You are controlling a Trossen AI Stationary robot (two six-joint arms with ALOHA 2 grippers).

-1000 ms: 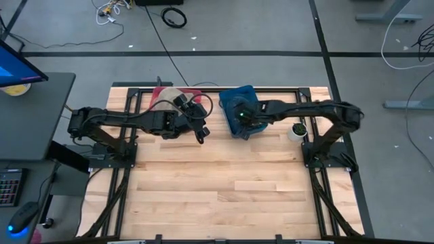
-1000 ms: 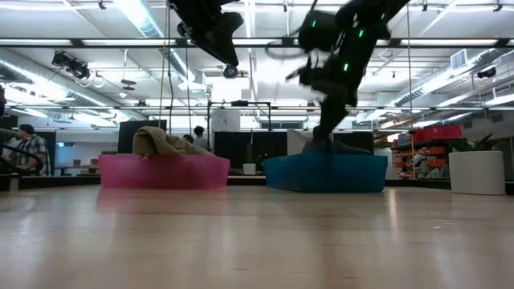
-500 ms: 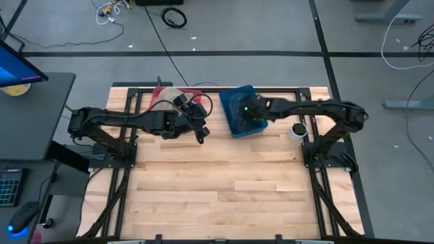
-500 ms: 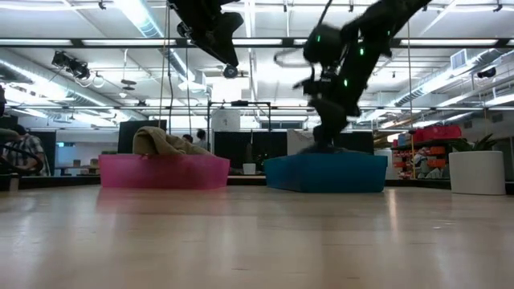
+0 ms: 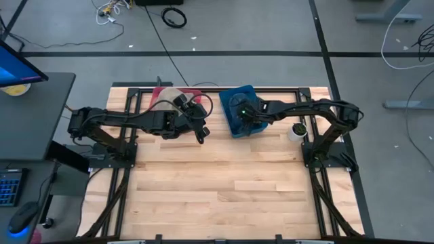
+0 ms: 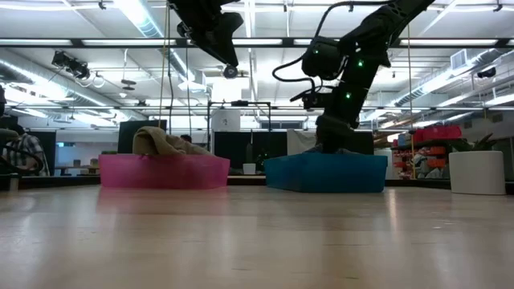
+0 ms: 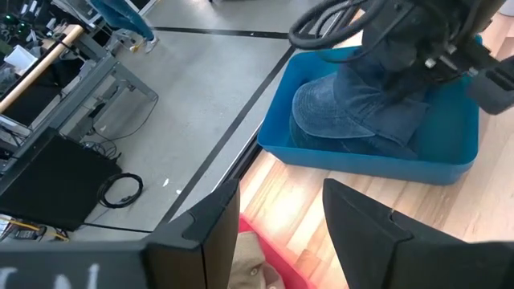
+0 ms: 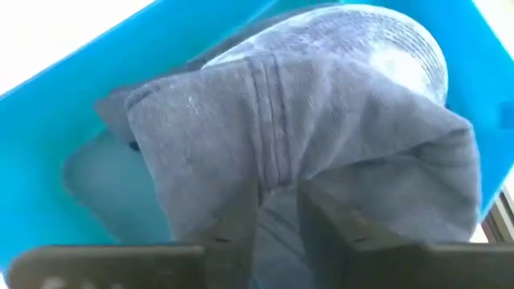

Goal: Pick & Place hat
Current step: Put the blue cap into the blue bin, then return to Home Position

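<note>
- The hat point(image 7: 361, 112), a blue denim cap, lay inside the blue bin point(image 5: 239, 110) at the far edge of the counter point(image 5: 224, 183), with its crown up and its fabric bunched.
- Your right gripper point(image 5: 249, 116) was down in that bin. In the right wrist view its jaws stood close together with a fold of the hat's cloth point(image 8: 273, 144) between them, apparently letting it go; the contact itself was partly hidden, but treat the hat as being released, not grasped.
- Your left gripper point(image 5: 201, 133) hung above the counter between the blue bin and the pink bin point(image 5: 161, 95), jaws spread with nothing between them. It was waiting.
- The pink bin held a tan cloth item point(image 6: 161, 140), heaped above its rim.
- Handling judgement: the hat looked light, soft and limp. Expect it to sag, unfold and swing when lifted, not to hold its shape.
- Denim is not slippery and not fragile, so a firm pinch should carry it.
- Where to take hold: a doubled fold or seam near the crown should give the jaws more thickness than a single layer. The brim, if stiff, would be the alternative.
- Lift clear of the bin wall before you travel sideways, or the trailing cloth may snag the rim.
</note>
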